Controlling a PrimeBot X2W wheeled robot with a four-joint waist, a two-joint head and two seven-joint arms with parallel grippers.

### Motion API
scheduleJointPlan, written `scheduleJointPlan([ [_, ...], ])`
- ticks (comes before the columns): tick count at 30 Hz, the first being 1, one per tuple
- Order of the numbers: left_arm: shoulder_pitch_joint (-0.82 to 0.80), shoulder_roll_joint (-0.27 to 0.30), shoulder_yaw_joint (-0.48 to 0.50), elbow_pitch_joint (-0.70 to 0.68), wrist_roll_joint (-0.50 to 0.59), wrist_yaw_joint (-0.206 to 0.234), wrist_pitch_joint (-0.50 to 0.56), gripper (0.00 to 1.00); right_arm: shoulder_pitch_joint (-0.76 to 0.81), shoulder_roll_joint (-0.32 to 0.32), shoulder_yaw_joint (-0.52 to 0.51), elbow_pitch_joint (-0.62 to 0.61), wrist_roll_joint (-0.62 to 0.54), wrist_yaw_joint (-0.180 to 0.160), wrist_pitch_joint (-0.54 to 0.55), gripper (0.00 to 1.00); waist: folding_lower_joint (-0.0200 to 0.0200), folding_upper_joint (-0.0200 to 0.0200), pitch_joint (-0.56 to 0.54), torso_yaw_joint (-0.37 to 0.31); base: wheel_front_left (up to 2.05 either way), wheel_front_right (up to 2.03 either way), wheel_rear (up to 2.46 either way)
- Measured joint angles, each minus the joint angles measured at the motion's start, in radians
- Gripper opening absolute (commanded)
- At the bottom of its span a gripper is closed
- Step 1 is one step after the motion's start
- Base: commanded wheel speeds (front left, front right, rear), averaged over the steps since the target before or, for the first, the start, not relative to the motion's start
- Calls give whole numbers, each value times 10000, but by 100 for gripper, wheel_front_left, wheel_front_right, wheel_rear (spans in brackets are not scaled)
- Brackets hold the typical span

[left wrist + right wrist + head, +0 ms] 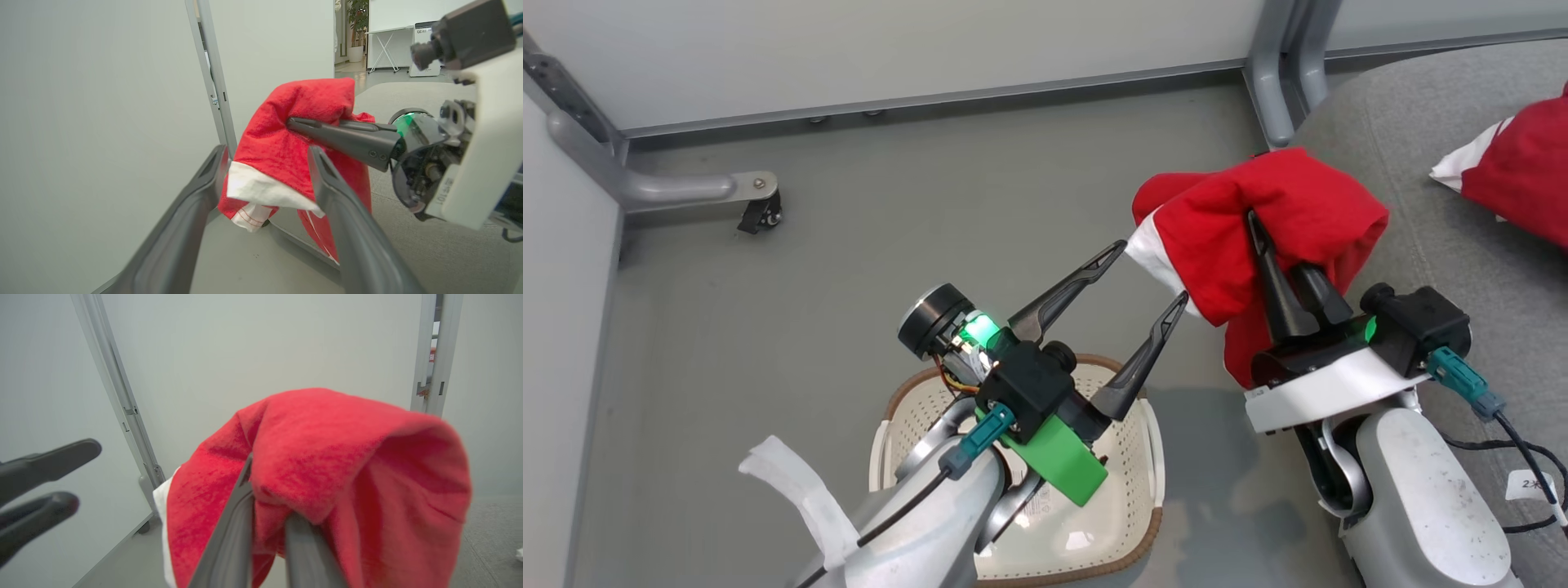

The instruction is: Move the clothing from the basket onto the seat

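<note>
R gripper (1274, 245) clenched on red garment (1217, 237), L gripper (1152, 272) gaping beside it; seat (1421, 163) lies frame-right, so you'd prob. carry it right.

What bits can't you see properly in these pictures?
- Right gripper: tips buried in the held red garment, head view.
- Basket: bottom mostly covered by the left arm, head view.
- Second red garment on the seat: cut off by the head view's right edge.
</note>
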Motion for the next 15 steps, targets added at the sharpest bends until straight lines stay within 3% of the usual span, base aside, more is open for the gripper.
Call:
scheduleJointPlan([
  [15, 34, 322, -184, -13, 123, -10, -2, 100, 237, -4, -1060, -479, -186, 0, 0, 0, 0, 0, 360, -1518, 0, 0, 0],
])
